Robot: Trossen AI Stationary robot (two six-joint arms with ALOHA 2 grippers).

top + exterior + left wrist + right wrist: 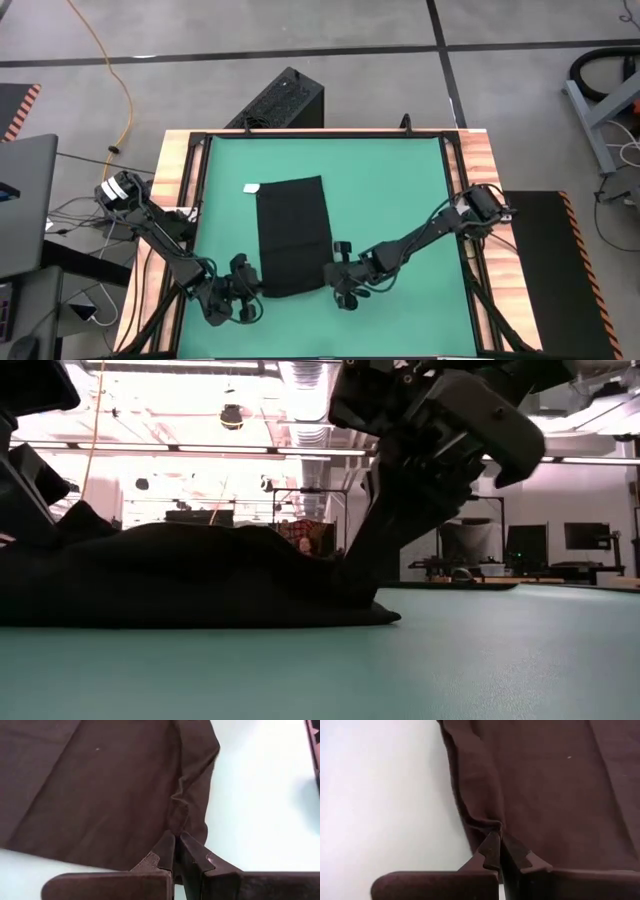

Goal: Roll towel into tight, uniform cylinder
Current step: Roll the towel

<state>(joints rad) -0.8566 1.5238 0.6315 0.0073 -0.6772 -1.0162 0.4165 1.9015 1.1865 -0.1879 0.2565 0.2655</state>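
The black towel [293,235] lies as a long strip on the green mat [400,180], with a small white tag [251,187] at its far left corner. In the low view the towel [180,580] humps up off the mat at its near end. My left gripper [256,287] is shut at the near left corner and my right gripper [336,272] is shut at the near right corner. Each wrist view shows its own gripper, left [176,836] and right [499,836], closed on puckered cloth. My left gripper pinches the towel's near left corner [175,817] between its two fingers, slanting down from the far left. The cloth puckers into folds at the fingertips; how many layers, I cannot tell. The rest of the towel lies on the mat. My right gripper pinches the towel's near right edge [487,826] between its two fingers, slanting down from the far right. The cloth gathers into a small fold at the fingertips. In the low view this end [350,595] rises a little from the mat.
A black ribbed box [280,100] stands on the floor beyond the table's far edge. The wooden table frame [180,200] borders the mat. Bare mat lies to the right and at the far end. An orange cable [115,80] runs over the floor at the far left.
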